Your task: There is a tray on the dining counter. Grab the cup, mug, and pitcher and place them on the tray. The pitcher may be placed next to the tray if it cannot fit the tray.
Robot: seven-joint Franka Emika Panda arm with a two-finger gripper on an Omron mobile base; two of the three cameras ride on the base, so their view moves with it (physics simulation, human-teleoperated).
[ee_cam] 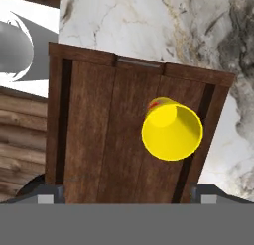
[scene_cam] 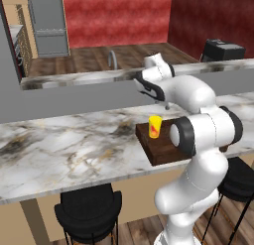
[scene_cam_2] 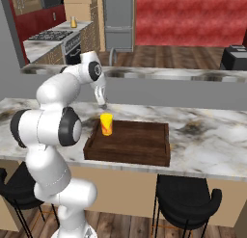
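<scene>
The gripper (scene_cam_2: 103,106) hangs above the cup (scene_cam_2: 106,124) with its jaws spread wide, holding and touching nothing. The yellow cup stands upright on the left end of the tray (scene_cam_2: 140,144), which rests on the marble worktop (scene_cam_2: 212,140).

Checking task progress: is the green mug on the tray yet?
No, the tray carries just the yellow cup, upright near one end.

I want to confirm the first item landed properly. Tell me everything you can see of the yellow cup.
The cup is a small bright yellow tumbler with no handle and a red-orange mark on its side. It stands upright and open-topped on the floor of the dark wooden tray, near one end. Nothing else touches it; the open gripper hangs above, clear of it.
</scene>
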